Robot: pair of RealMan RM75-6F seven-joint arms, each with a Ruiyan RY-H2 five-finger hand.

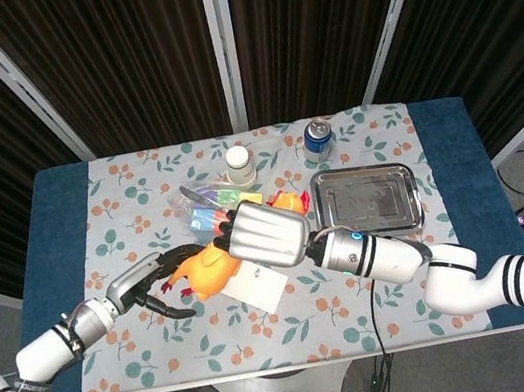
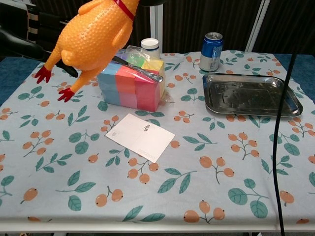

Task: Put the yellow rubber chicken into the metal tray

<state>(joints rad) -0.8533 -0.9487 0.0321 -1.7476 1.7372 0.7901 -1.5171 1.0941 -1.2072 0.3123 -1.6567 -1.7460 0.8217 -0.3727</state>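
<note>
The yellow rubber chicken [image 1: 206,269] hangs in the air over the left-centre of the table, and my right hand [image 1: 267,236] grips it by the neck end. In the chest view the chicken [image 2: 93,34] fills the upper left, red feet pointing down-left. My left hand [image 1: 155,279] is open, its fingers spread on either side of the chicken's feet; I cannot tell whether they touch. Its dark fingers [image 2: 24,37] show behind the chicken in the chest view. The metal tray [image 1: 364,200] lies empty at the right, also seen as the tray [image 2: 251,96] in the chest view.
A bag of coloured blocks [image 2: 132,83] sits mid-table with a white card [image 2: 140,136] in front of it. A white-capped bottle [image 2: 149,47] and a blue can [image 2: 211,45] stand behind. A black cable [image 2: 281,98] hangs down at the right.
</note>
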